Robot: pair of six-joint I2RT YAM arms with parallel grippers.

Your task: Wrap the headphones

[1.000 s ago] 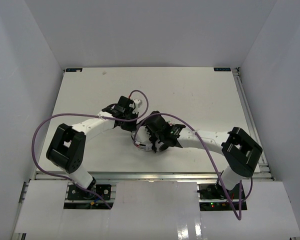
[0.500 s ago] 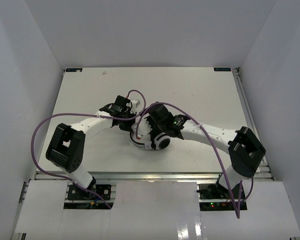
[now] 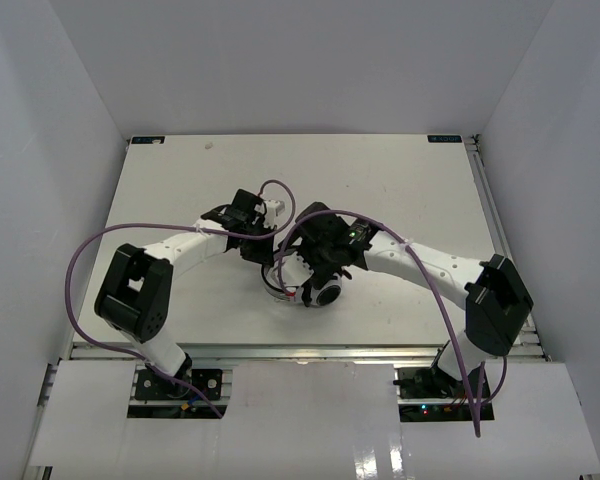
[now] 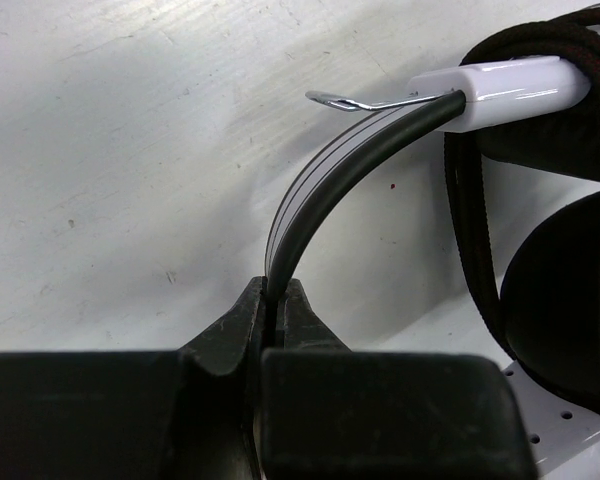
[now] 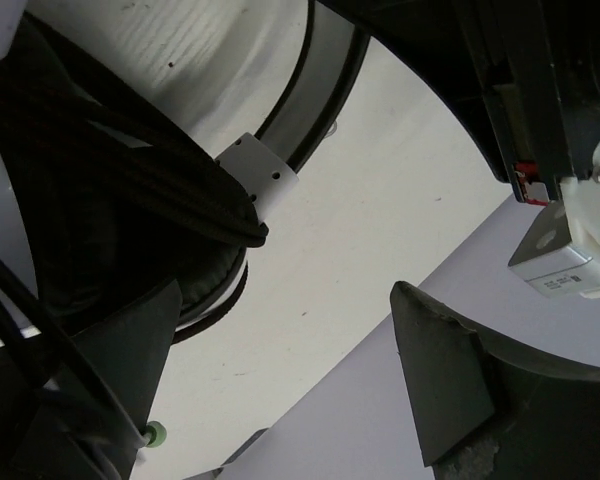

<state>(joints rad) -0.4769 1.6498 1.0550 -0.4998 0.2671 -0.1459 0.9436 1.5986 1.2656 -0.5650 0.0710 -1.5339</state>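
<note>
The headphones [image 3: 302, 287] lie at the table's middle, under both grippers. My left gripper [image 3: 252, 238] is shut on the thin black headband [image 4: 310, 190], which arcs up to a white slider [image 4: 500, 88]. The black cord [image 4: 468, 215] is looped around the slider and the black cushion [image 4: 560, 290]. My right gripper [image 3: 318, 262] hovers over the earcups with its jaws wide apart and nothing between them [image 5: 280, 390]. In the right wrist view the wound cord [image 5: 130, 170] crosses a white slider [image 5: 260, 172].
Purple arm cables [image 3: 80, 270] loop over the left side and above the right arm [image 3: 430, 290]. The white table [image 3: 400, 190] ends at grey walls on three sides. My left gripper's body [image 5: 540, 130] shows close by in the right wrist view.
My right arm has swung its wrist further over the headphones and its elbow has shifted right. My left gripper has stayed shut on the headband, moving only slightly.
</note>
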